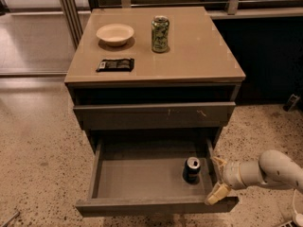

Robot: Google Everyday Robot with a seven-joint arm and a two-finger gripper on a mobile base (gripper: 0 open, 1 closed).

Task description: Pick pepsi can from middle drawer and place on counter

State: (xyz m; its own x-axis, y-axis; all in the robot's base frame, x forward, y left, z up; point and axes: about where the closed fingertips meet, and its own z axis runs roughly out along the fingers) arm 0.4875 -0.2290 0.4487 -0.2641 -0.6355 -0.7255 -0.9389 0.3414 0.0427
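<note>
Small dark blue pepsi can with silver top, upright at the right end of the wide, shallow grey-brown middle drawer, lower centre of frame. Pale two-finger gripper just right of it, fingers spread and grasping nothing, probably lined up for a sideways grasp. Glossy tan surface waiting above.

In middle drawer — pepsi can, gripper beside it — jaws spread

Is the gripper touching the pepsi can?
Apart. The camera view shows the open gripper at the right wall of the drawer, with a strip of bare floor between it and the can.
</note>
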